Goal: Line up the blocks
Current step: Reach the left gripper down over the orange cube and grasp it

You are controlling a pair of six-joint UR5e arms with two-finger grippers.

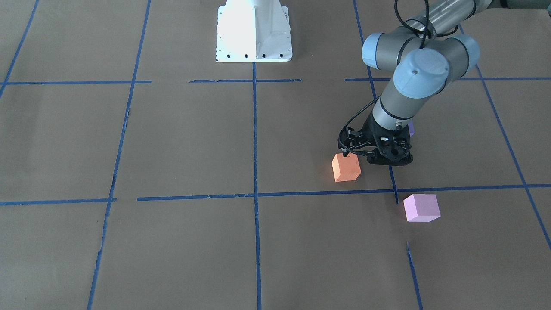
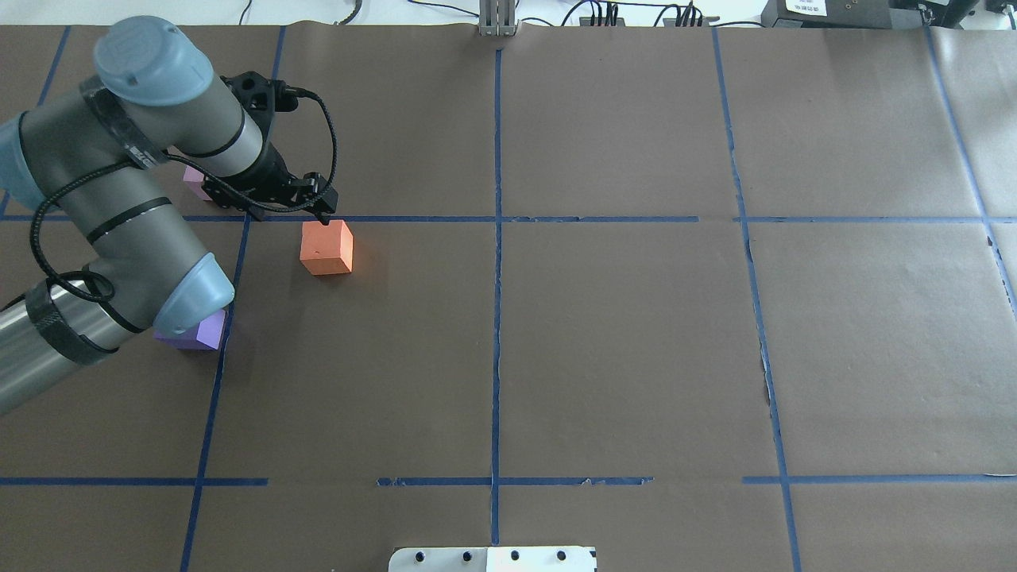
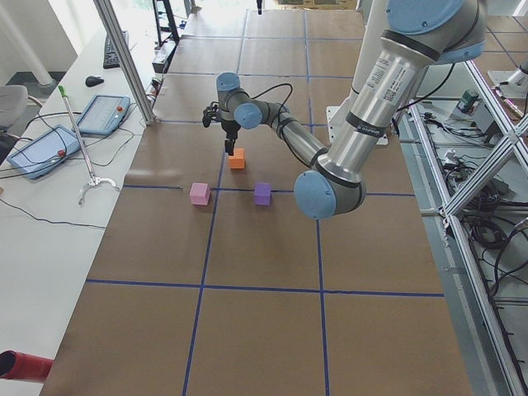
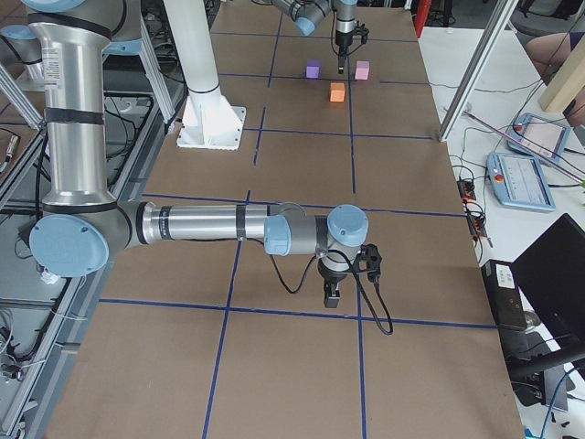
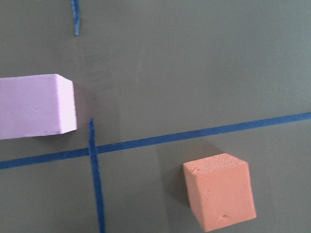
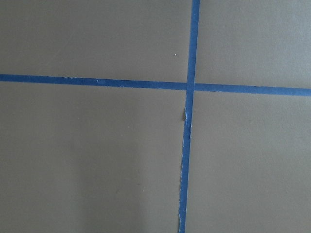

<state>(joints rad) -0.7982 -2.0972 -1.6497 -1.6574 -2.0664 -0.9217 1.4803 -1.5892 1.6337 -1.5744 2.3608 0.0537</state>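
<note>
The orange block [image 1: 345, 167] [image 2: 326, 247] lies on the brown table on the robot's left side. My left gripper [image 1: 344, 151] [image 2: 323, 214] is open and empty, with its tip higher than the orange block's top, just beyond its far edge. The pale pink-lilac block [image 1: 421, 207] [image 5: 36, 106] lies farther from the robot, partly hidden by the wrist in the overhead view [image 2: 193, 179]. The violet block [image 2: 195, 332] [image 3: 262, 193] lies nearer the robot, half under the left arm's elbow. My right gripper [image 4: 332, 294] hangs low over bare table far to the right; I cannot tell whether it is open or shut.
Blue tape lines [image 2: 497, 238] divide the brown paper table into squares. The white robot base [image 1: 254, 32] stands at the table's middle edge. A tablet and cables [image 3: 103, 114] lie on the operators' bench beyond the table's far side.
</note>
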